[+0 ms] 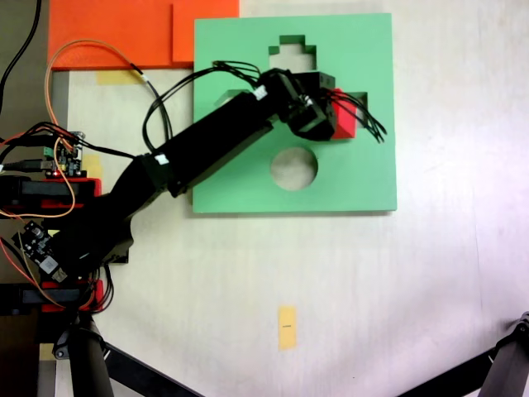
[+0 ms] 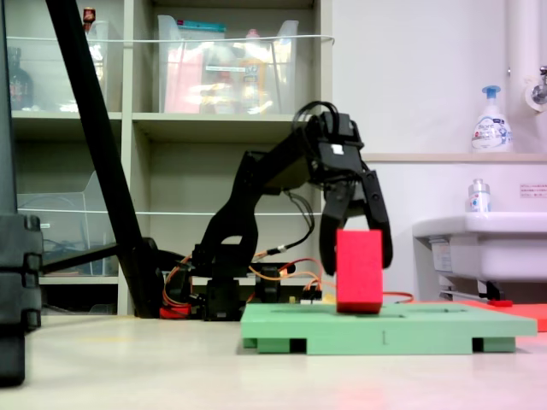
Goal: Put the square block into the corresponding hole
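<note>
From my overhead feed, going left to right: the orange foam sheets (image 1: 124, 33) sit flat in the top-left corner of the first exterior view, then the black arm (image 1: 198, 153) stretches diagonally out over the green foam board (image 1: 364, 174). The gripper (image 1: 326, 116) has its jaws closed narrow around the square block (image 1: 345, 118), one finger on each side, so I'm holding it for sure. The first exterior view shows the block sitting right over the square hole (image 1: 357, 97), covering most of it, with the round cutout (image 1: 294, 167) below and the cross-shaped cutout (image 1: 291, 51) above, both open. What that view can't give me is height. The second exterior view fills that in: the block (image 2: 359, 270) stands upright and looks tall rather than cubic, its bottom edge about level with the board's (image 2: 410, 329) top surface, black fingers (image 2: 379, 226) straddling its upper half. Can't tell whether it's actually dipped into the hole. Block is matte, smooth-looking foam with crisp edges; the board is a thick slab with notches along its bottom edge.
</note>
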